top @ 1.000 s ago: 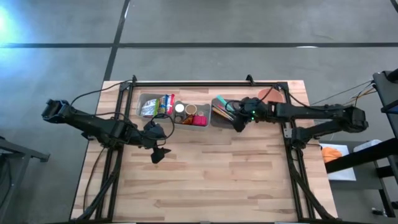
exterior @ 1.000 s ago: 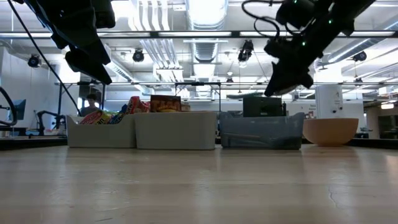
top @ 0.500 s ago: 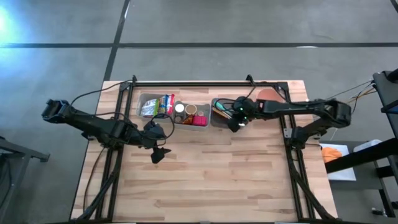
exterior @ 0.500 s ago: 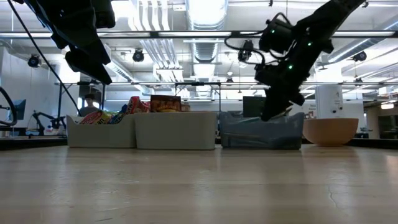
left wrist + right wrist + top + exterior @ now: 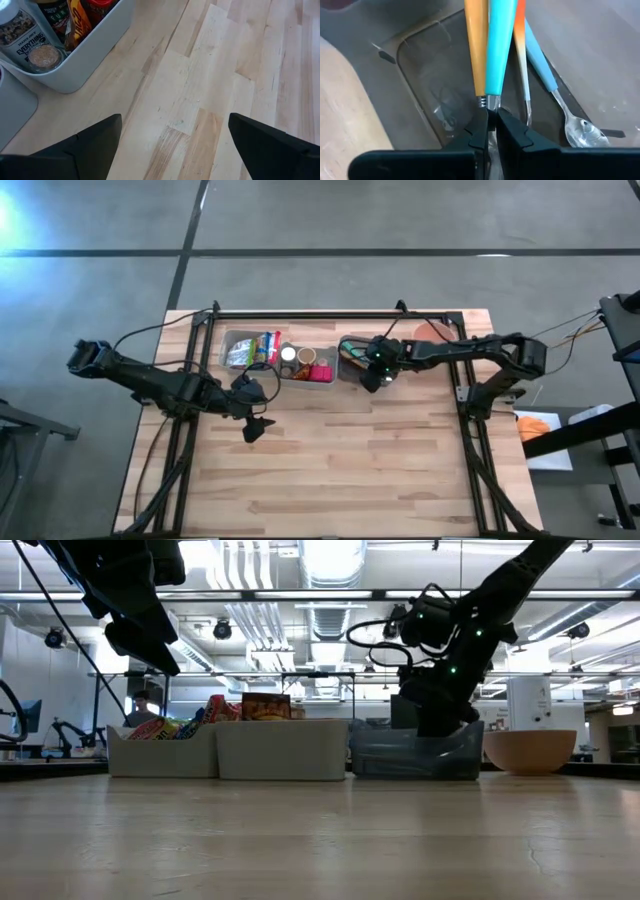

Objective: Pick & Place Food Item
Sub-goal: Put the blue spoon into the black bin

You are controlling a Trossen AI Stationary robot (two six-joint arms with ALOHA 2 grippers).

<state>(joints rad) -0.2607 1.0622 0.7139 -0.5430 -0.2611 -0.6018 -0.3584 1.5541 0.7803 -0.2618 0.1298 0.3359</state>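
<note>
Reaching into the clear bin [image 5: 352, 365], the right gripper [image 5: 491, 131] is seen clamped on a teal-handled utensil [image 5: 499, 45]; the left gripper [image 5: 254, 428] is held spread apart over bare table [image 5: 340, 460]; snack packets [image 5: 262, 347] are kept in the leftmost bin

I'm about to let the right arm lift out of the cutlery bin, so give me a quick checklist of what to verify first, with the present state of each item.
1. Right claw shut on the teal-handled utensil at its metal neck: ok.
2. Nothing else caught in the grip: cannot tell; the orange-handled utensil lies right against it.
3. Right claw inside the clear cutlery bin: ok.
4. Blue-handled spoon lies apart from the grip: ok.
5. Left claw open and empty, over bare table, away from the bins: ok.
6. Food bin undisturbed: ok.
</note>
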